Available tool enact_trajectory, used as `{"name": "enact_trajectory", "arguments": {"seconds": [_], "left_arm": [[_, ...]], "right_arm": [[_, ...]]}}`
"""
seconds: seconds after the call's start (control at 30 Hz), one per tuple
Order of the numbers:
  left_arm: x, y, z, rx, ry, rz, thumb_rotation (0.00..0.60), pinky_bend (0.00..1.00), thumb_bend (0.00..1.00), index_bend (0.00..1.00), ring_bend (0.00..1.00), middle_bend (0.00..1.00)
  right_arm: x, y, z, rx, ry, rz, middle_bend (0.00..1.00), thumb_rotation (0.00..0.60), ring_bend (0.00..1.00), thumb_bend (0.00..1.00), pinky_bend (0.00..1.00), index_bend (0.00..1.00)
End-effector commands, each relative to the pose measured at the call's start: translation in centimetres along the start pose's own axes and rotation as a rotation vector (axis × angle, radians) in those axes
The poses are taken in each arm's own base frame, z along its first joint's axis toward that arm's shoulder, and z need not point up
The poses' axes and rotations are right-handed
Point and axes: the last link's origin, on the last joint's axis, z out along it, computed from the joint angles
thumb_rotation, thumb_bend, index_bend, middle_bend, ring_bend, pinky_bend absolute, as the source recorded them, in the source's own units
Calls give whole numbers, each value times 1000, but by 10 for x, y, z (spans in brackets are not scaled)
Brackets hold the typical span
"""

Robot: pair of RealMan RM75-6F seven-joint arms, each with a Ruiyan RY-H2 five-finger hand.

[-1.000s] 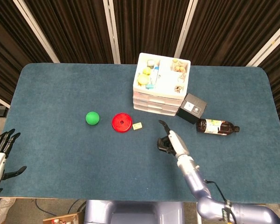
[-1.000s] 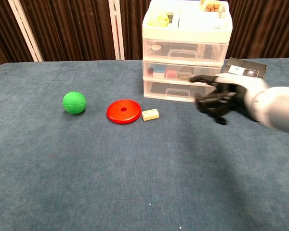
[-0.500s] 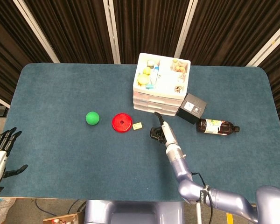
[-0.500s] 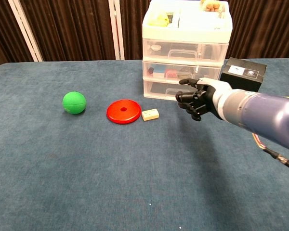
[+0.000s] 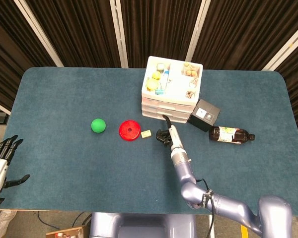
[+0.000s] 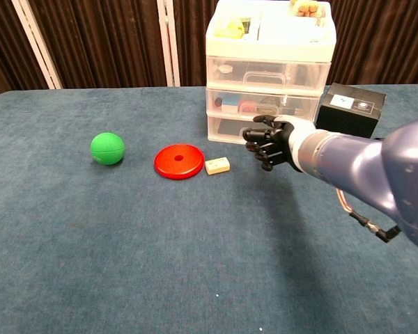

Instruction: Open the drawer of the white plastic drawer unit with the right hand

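Right hand (image 6: 270, 141) has been closing in from the right over the last second and is now hovering just before the bottom drawer (image 6: 237, 130) of the white drawer unit (image 6: 268, 73), which is sitting mid-tabletop (image 5: 64, 148). Fingers (image 6: 259, 147) are curling inward, grasping nothing. Drawer is showing closed; handle contact looks imminent. Left hand (image 5: 0, 161) is idling, fingers spread.

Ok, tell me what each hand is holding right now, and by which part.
Nothing is held. The right hand is at the front of the white drawer unit, fingers curled, no handle visibly gripped. The left hand is off the table, holding nothing.
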Motion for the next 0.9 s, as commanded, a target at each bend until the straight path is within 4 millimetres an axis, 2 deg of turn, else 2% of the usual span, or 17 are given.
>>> {"name": "enact_trajectory", "arguments": {"seconds": [0.03, 0.4, 0.53, 0.9], "left_arm": [[0, 0, 0, 2, -5, -2, 600, 77, 57, 75, 0, 0], [1, -1, -1, 6, -11, -11, 600, 77, 58, 75, 0, 0], [0, 0, -1, 5, -14, -13, 600, 77, 60, 75, 0, 0], [0, 0, -1, 4, -19, -17, 600, 77, 60, 75, 0, 0]], "right_arm": [[-3, -2, 2, 11, 8, 23, 875, 600, 853, 729, 843, 0], [-3, -3, 13, 22, 45, 110, 875, 600, 853, 740, 843, 0], [-3, -7, 17, 15, 40, 195, 875, 600, 853, 745, 843, 10], [-11, -13, 24, -19, 6, 340, 875, 600, 853, 750, 843, 199]]}}
